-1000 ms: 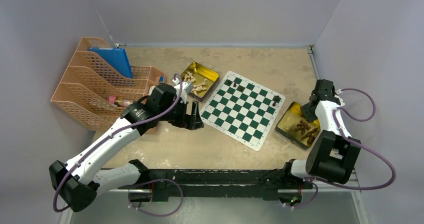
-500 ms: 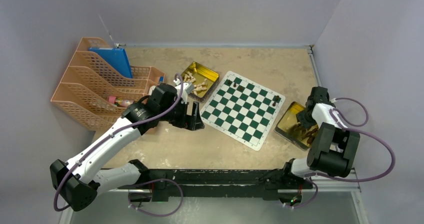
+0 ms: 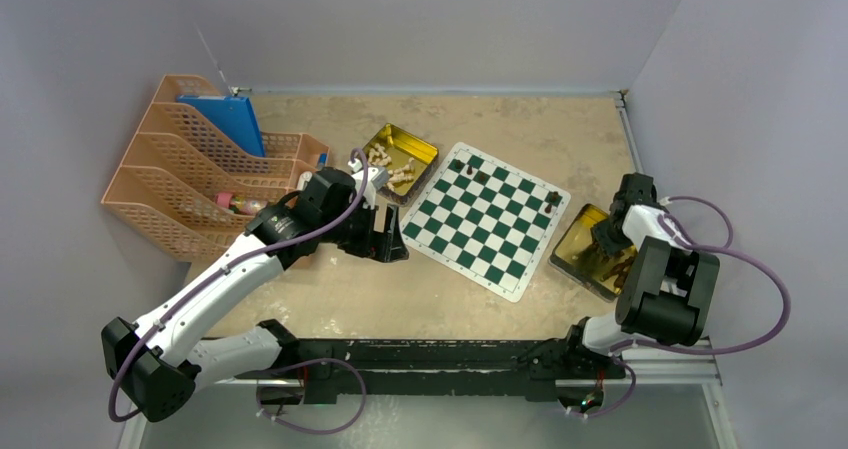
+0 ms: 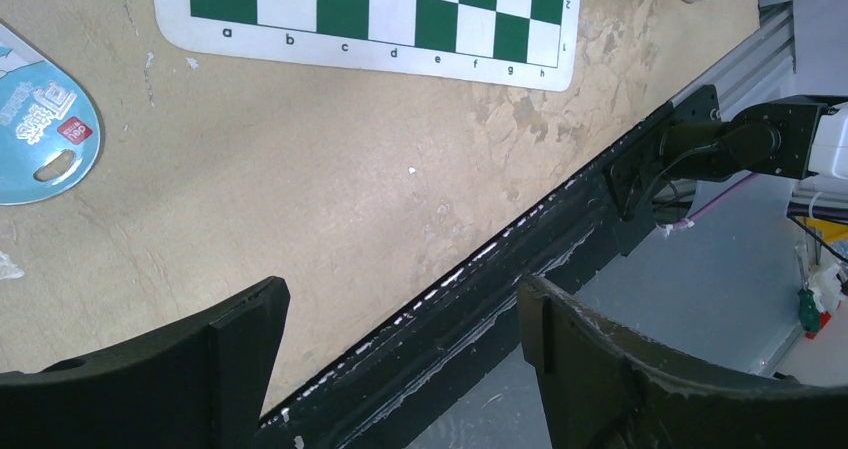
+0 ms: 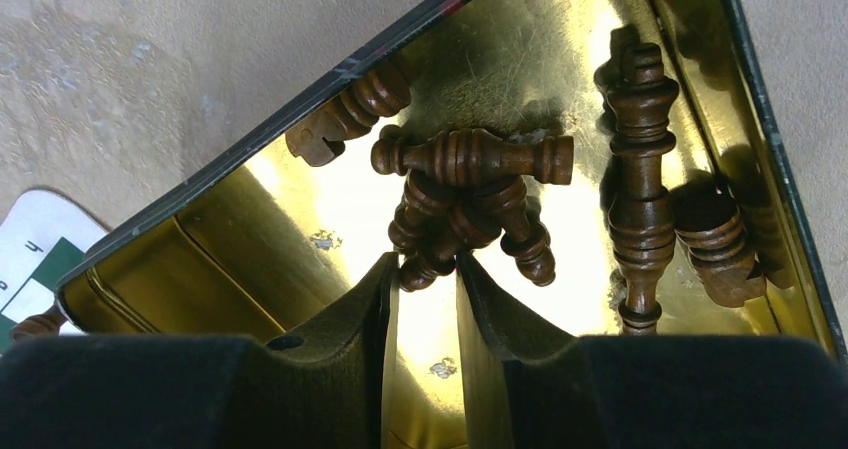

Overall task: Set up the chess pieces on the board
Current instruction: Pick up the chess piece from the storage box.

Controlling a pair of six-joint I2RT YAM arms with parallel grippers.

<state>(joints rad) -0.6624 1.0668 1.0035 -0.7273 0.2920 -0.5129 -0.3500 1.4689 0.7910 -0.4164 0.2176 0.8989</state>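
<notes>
Chess pieces (image 3: pixel 610 257) of the dark set lie heaped in a gold tin (image 3: pixel 572 252) near the table's right edge, just beside the board (image 3: pixel 487 219). The board lies askew mid-table, and a few dark pieces stand on it: some near its far corner and some (image 3: pixel 552 202) at its right corner. The right end effector (image 3: pixel 608 237) dips into that tin. The left end effector (image 3: pixel 390 241) hangs off the board's left side, near a second tin (image 3: pixel 425 149) holding pale pieces (image 3: pixel 398 174). Orange file racks (image 3: pixel 180 184) stand by the left edge.

From the left wrist, the left end effector (image 4: pixel 400 304) has its fingers wide apart with nothing between them. The board's white border (image 4: pixel 370 54) reads "a b c d e f g h", with "1" at its corner. A round blue label (image 4: pixel 45 134) lies to one side, its print illegible.

From the right wrist, the right end effector (image 5: pixel 425 269) has its fingers narrowly apart inside the tin (image 5: pixel 300 199). The end of one dark piece (image 5: pixel 425 269) from the crossed pile (image 5: pixel 470 159) sits between the tips; whether it is clamped, I cannot tell.
</notes>
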